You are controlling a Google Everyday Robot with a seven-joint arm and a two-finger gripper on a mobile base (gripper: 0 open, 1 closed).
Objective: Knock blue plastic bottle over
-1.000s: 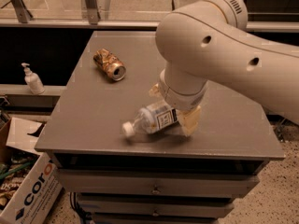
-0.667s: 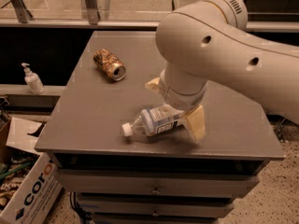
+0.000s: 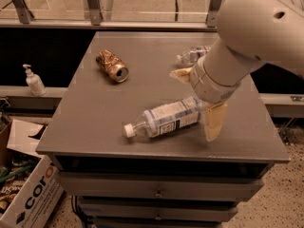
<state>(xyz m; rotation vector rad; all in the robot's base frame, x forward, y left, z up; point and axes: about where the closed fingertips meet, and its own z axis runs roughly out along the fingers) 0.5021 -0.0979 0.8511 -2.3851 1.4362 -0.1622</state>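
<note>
The blue plastic bottle lies on its side on the grey table. Its white cap points to the front left and its pale-blue-and-white label faces up. My gripper is at the bottle's base end, low over the table and open. One yellowish finger is behind the bottle. The other finger is in front of it, beside its base. My large white arm fills the upper right.
A crushed gold can lies at the table's back left. A smaller clear bottle lies at the back, just behind my gripper. A white pump dispenser stands on a ledge to the left. A cardboard box sits on the floor at the lower left. There are drawers under the table.
My arm has drawn back to the right, uncovering the smaller bottle behind it. The fallen blue bottle has not moved but now shows at full length.
</note>
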